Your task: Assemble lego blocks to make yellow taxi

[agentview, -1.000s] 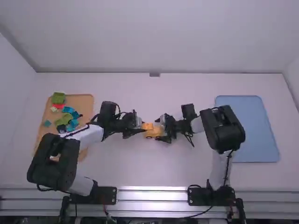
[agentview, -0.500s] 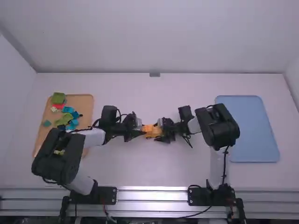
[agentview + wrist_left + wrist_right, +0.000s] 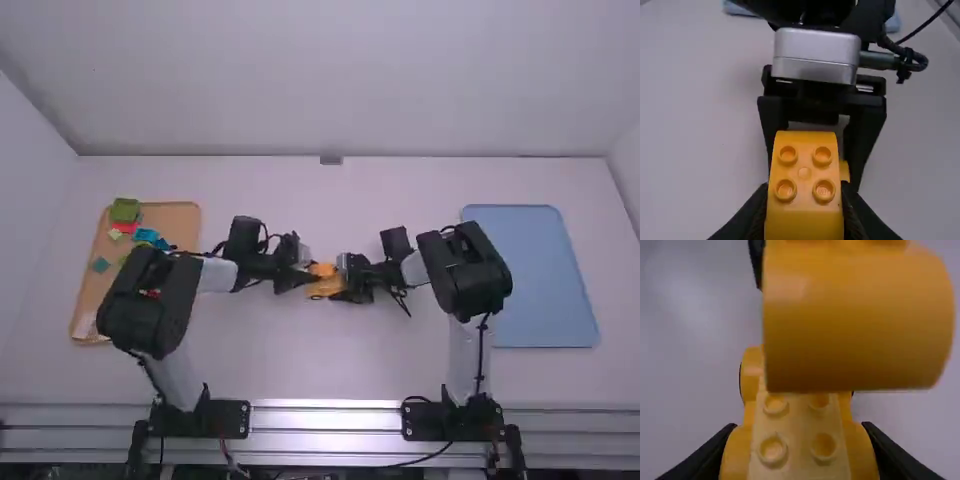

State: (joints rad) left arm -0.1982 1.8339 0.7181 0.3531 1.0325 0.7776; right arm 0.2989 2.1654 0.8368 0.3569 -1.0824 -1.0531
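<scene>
The left arm (image 3: 150, 305) is bent, its big black joint behind its fingers and toward its base, and the wrist points inward. The right arm (image 3: 466, 274) mirrors it, so the left gripper (image 3: 314, 277) and the right gripper (image 3: 341, 279) face each other – fingertips near, with a small gap between. The left gripper (image 3: 805, 212) has its fingers (image 3: 751, 217) clamped, a block's width apart. The right gripper (image 3: 797, 457) is clamped too – its fingers (image 3: 702, 457) stand parted by what they grip.
</scene>
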